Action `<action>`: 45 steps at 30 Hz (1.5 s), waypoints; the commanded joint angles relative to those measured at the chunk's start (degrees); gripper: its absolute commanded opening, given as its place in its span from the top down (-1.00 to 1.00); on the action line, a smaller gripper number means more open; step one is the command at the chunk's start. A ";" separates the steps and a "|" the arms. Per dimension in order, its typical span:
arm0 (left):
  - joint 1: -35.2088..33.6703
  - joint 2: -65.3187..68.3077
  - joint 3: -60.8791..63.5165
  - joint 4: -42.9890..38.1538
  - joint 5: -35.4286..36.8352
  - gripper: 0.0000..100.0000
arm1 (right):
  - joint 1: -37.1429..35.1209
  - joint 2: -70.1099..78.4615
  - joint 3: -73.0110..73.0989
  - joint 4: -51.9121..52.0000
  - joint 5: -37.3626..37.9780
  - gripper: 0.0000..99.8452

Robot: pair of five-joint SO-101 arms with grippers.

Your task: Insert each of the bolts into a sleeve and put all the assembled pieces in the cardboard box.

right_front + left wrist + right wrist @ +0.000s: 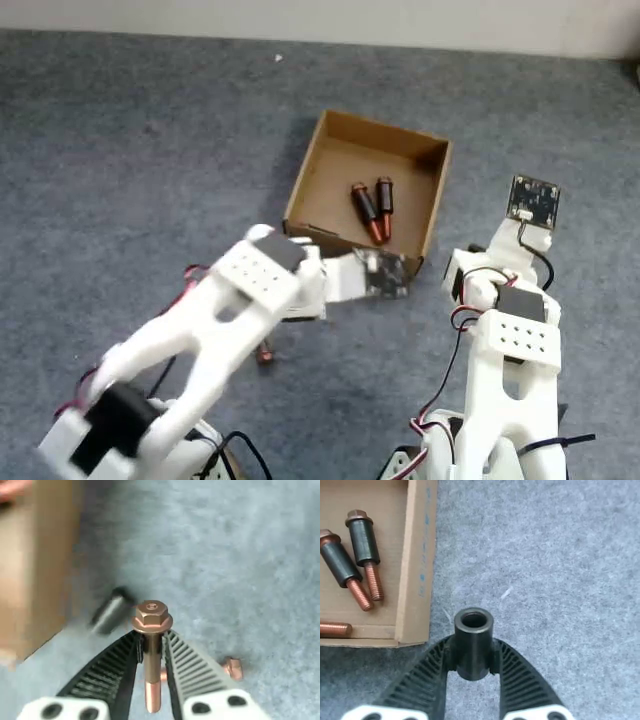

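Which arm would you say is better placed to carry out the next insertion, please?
Probably the left: the left pincer grips a bolt just under the head, ready to carry over. The right pincer holds a sleeve with its bore open, so it need only hold steady.

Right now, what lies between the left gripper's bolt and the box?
In the left wrist view, a dark, blurred sleeve lies on the carpet between the box and the bolt shut in the left gripper.
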 commanded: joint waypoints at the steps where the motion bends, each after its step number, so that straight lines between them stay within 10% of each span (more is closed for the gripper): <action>1: -3.38 -14.99 1.63 0.44 9.23 0.99 | 0.75 -2.15 -1.10 0.31 0.62 0.99; 11: -12.62 -39.96 6.11 0.44 29.27 0.99 | -0.92 -11.82 -2.59 5.93 0.62 0.99; 27: -13.93 -59.12 6.73 -6.15 53.98 0.99 | -28.62 -27.65 -2.51 5.58 0.70 0.99; 45: -3.56 -61.49 6.73 -18.37 64.09 0.99 | -42.68 -47.96 14.02 -5.32 6.59 0.99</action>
